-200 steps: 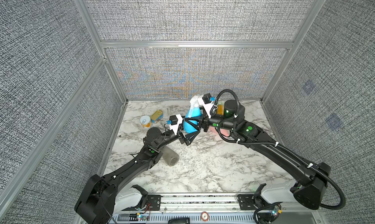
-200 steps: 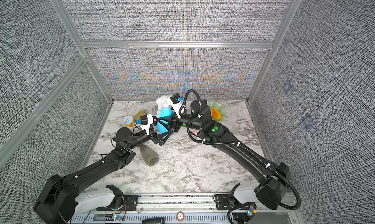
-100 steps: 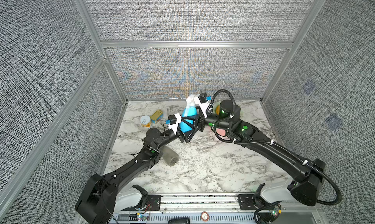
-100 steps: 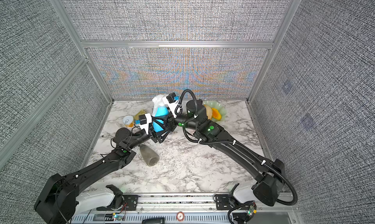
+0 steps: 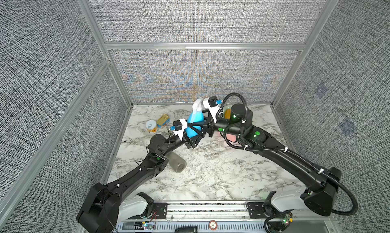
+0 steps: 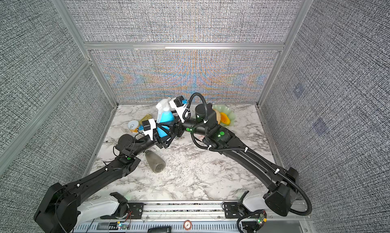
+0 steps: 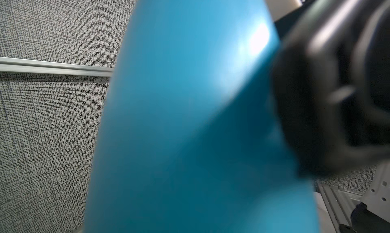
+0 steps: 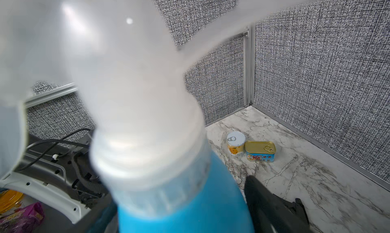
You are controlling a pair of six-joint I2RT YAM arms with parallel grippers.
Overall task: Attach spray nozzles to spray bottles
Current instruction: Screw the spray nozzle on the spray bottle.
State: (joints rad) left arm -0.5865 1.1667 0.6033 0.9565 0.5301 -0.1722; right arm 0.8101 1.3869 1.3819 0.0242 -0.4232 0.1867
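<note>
A blue spray bottle with a white spray nozzle on its neck stands tilted between both grippers, in both top views. My left gripper is shut on its lower body, and the blue wall fills the left wrist view. My right gripper is open around the shoulder, with a dark finger beside the blue body. A smoky grey spray bottle lies on the marble by my left forearm. A pink spray bottle is mostly hidden behind my right arm.
Two small tin cans sit near the back left corner, also in the right wrist view. A pale green dish holding an orange thing sits at the back behind my right arm. Grey fabric walls enclose three sides.
The blue bottle and both grippers shifted a little to the left. My right jaws spread apart around the bottle while my left jaws closed in on its lower body.
</note>
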